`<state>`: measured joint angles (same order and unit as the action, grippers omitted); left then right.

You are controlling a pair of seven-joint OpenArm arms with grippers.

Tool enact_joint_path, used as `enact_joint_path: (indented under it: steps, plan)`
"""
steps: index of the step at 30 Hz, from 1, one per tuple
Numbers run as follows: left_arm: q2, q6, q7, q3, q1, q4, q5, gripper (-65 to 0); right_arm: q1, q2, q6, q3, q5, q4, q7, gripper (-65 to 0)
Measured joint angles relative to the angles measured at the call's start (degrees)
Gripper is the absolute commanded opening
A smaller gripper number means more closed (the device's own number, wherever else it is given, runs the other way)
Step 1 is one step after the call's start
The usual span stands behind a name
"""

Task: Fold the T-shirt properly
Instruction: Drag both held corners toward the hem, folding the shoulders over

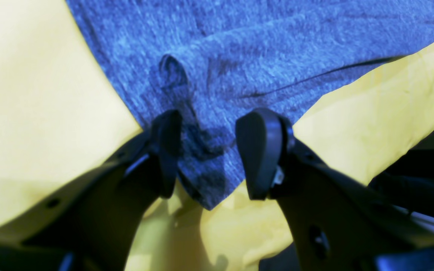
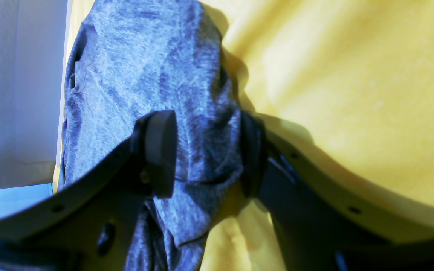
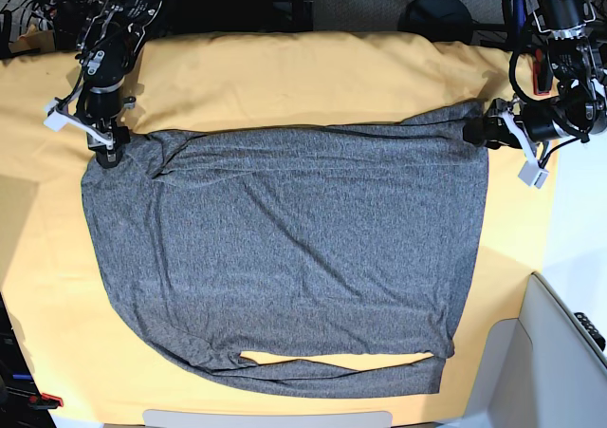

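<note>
The left end effector was seen in the left wrist view part open around a corner of the T-shirt, cloth bunched between its fingers, the yellow cloth beneath.

In the right wrist view the right end effector was part open around a gathered fold of shirt running ahead of it.

In the base view neither far corner was held yet; an even, simultaneous lift would be advised so the fold lands square.

Grey T-shirt flat, lightly wrinkled
</note>
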<state>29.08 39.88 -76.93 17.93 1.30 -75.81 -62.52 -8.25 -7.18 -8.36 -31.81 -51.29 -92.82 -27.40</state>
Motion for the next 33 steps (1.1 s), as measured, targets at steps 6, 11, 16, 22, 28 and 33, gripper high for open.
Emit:
enact_joint_path:
  steps: [6,11,16,22,28,33]
  plan:
    - [0.07,0.02,0.02,0.11,-0.02,0.0,-0.02,-37.6,0.0,0.15,-0.07,0.09,0.7,0.0,-0.61,-49.0]
    - [2.67,0.02,-0.39,0.44,-0.04,-0.02,-0.15,-37.5,-0.55,2.62,-1.68,4.72,2.03,0.07,-0.9,-65.0]
    - [4.17,0.04,-0.35,5.49,0.33,0.68,-0.35,-37.2,-0.48,4.44,-1.97,9.66,2.05,0.44,-0.46,-65.0]
    - [3.89,0.02,-3.93,9.7,2.43,7.3,0.39,-32.9,-0.52,4.28,-1.73,9.81,2.16,0.44,-0.7,-65.0]
    - [0.7,0.04,-2.34,8.68,2.23,7.21,-1.49,-32.7,-0.76,4.28,-1.57,9.7,1.86,0.33,-0.85,-65.0]
    - [0.28,0.04,-1.73,5.77,2.03,6.97,-2.25,-32.5,-0.79,4.28,-1.53,9.7,1.86,0.33,-0.9,-65.0]
